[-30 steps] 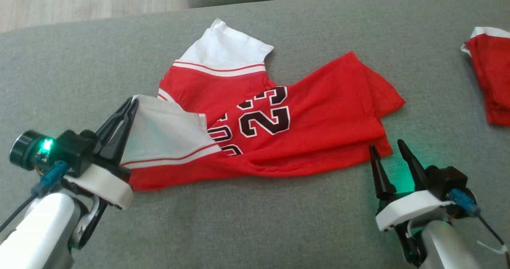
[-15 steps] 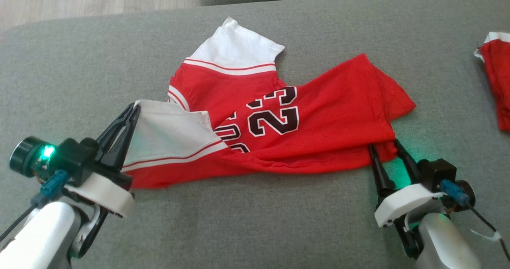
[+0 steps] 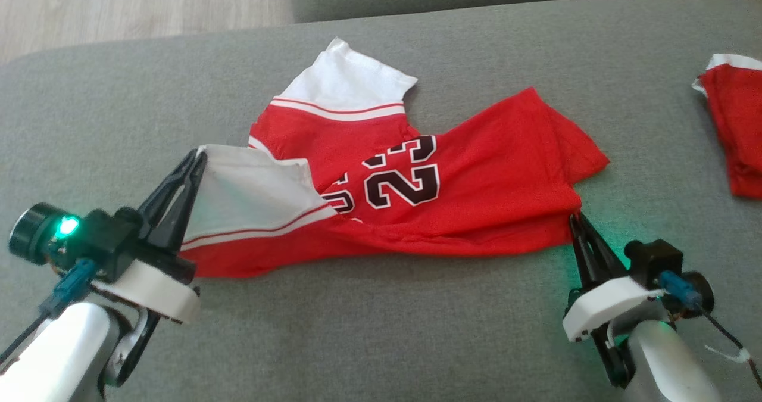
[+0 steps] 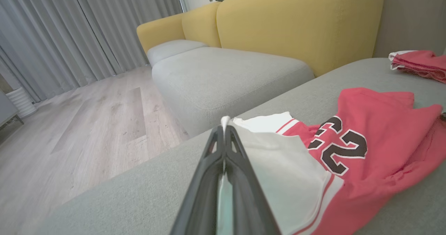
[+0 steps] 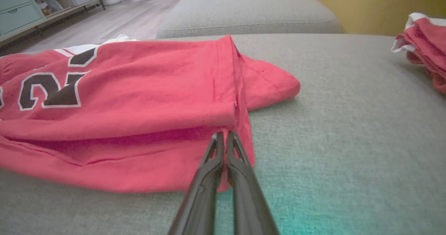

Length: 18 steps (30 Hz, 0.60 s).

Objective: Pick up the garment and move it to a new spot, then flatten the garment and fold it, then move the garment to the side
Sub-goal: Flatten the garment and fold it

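Observation:
The garment is a red jersey with white sleeves and a black 23, lying crumpled on the grey sofa cushion. My left gripper is shut on the edge of the near white sleeve at the jersey's left end, holding it slightly raised; the left wrist view shows white cloth pinched between the tips, with the garment to the right. My right gripper is shut on the lower right hem corner. In the right wrist view its tips pinch red cloth under the folded garment.
Another red and white garment lies folded at the cushion's far right edge. Beyond the cushion are a second grey seat, a yellow sofa back and wooden floor. Bare cushion stretches in front of the jersey.
My right gripper moved forward to the jersey's lower right corner and closed on it. The left gripper kept its hold on the white sleeve. The camera shifted slightly.

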### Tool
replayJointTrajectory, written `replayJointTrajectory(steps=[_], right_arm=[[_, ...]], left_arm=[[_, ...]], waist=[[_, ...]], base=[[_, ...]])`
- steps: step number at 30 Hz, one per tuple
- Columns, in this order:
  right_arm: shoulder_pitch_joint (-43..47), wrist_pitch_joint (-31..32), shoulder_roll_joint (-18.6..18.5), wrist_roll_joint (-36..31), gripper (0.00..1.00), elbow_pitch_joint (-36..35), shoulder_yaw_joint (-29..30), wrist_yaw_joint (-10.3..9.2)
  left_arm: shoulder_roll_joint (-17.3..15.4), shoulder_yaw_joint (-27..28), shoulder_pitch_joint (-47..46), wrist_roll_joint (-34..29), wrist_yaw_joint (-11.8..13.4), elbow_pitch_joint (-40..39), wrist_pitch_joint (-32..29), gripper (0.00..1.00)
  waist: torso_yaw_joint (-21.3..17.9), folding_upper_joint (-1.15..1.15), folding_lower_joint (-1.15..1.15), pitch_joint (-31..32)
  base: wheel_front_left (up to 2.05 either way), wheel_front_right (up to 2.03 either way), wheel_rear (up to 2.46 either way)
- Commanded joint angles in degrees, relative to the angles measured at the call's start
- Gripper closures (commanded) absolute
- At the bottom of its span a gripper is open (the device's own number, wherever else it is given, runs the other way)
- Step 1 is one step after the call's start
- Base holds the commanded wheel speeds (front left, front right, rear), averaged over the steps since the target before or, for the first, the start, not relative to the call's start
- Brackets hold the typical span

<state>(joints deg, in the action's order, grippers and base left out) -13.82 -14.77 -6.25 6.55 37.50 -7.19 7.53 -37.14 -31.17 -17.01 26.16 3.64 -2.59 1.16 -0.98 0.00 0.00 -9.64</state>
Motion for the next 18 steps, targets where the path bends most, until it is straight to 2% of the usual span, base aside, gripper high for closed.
replayJointTrajectory(steps=[1,8,11,17,18], right_arm=[[-0.5,-0.2,-0.1,-0.1,1.0,-2.3,-1.0,-0.04],[1.5,-0.2,-0.6,-0.1,1.0,-11.0,2.1,-0.04],[5.6,-0.2,-1.3,-0.4,1.0,-15.1,3.7,-0.04],[11.9,0.9,-1.6,0.6,1.0,-16.5,2.6,-0.04],[12.5,1.4,-1.2,1.8,0.89,-16.4,2.4,-0.04]], left_arm=[[-2.8,3.6,-1.4,-0.4,0.8,-2.1,0.8,1.0],[-4.5,6.2,0.1,-1.4,3.3,-5.4,4.8,1.0],[-4.5,6.8,2.6,-0.6,4.3,-7.7,6.2,1.0],[-4.4,6.9,8.3,1.6,5.4,-8.3,7.5,1.0],[-4.3,6.9,9.1,1.8,5.5,-8.2,7.7,1.0]], waist=[[-0.3,0.0,0.0,0.3],[-1.8,0.0,0.0,1.3],[-2.2,0.0,0.0,1.3],[-2.8,0.0,0.0,0.8],[-2.9,0.0,0.0,0.7]], base=[[0.0,0.0,0.0],[0.0,0.0,0.0],[0.0,0.0,0.0],[0.0,0.0,0.0],[0.0,0.0,0.0]])
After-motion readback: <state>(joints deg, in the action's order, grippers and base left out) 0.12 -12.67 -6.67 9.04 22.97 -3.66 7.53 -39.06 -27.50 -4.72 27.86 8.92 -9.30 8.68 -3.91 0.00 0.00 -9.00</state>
